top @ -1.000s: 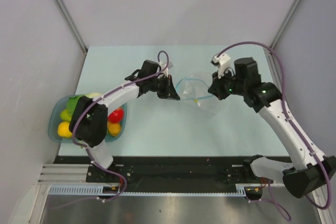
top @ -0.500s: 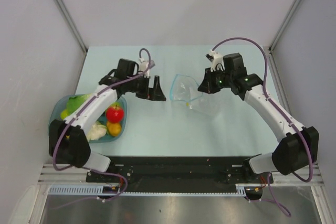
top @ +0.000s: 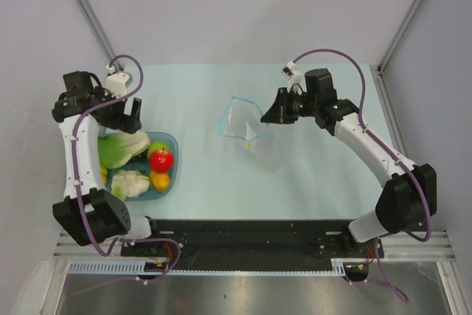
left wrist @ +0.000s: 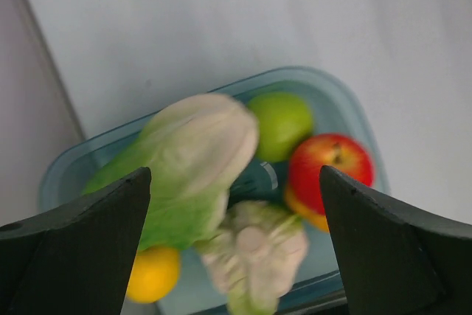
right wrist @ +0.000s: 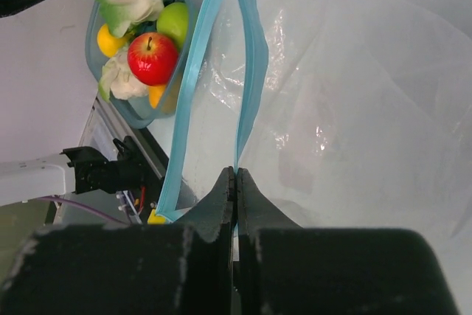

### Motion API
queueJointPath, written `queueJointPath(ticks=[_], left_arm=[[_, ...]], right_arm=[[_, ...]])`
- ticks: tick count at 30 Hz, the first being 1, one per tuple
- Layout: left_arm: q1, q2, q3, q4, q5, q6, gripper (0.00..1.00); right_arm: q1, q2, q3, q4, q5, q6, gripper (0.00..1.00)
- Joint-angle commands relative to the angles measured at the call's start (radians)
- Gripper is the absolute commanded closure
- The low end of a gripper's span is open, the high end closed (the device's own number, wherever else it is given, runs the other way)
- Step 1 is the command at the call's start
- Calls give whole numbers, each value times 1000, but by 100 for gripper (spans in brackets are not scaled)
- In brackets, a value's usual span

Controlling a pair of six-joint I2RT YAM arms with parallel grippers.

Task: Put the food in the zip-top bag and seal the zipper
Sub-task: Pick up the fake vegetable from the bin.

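The food lies in a teal bowl [top: 172, 140] at the table's left: a red apple [top: 162, 160], leafy lettuce [top: 120, 150], a pale cabbage piece [top: 130, 183] and an orange fruit [top: 158, 180]. My left gripper [top: 133, 117] hovers open just above the bowl's far side. In its wrist view the lettuce [left wrist: 195, 153], a green fruit [left wrist: 280, 125] and the apple [left wrist: 328, 167] lie below the spread jaws [left wrist: 234, 182]. The clear zip-top bag [top: 258, 145] is held up over mid-table with its mouth gaping. My right gripper [top: 274, 113] is shut on one lip of the blue zipper [right wrist: 251, 57].
The bowl sits near the table's left edge, close to the side wall and the left arm's base. The bag's body [right wrist: 346, 108] hangs over the pale table [top: 310, 175] from the right gripper. A metal rail runs along the near edge.
The left gripper has let go of the bag's mouth, opened, and swung left to above the bowl. The right gripper, still holding the zipper, has shifted the bag slightly left.
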Motion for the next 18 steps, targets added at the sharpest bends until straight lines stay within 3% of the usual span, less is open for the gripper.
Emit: queueJointPath(ticks=[1, 5, 9, 18], left_arm=[[132, 55, 44, -122, -115, 342, 0], [229, 72, -14, -111, -81, 531, 1], [336, 81, -77, 21, 25, 640, 0], [349, 159, -153, 110, 123, 807, 0]], right_arm=[[-2, 19, 48, 45, -38, 21, 100], [-4, 36, 51, 21, -48, -6, 100], [-4, 52, 73, -5, -61, -32, 100], [4, 94, 136, -44, -67, -58, 100]])
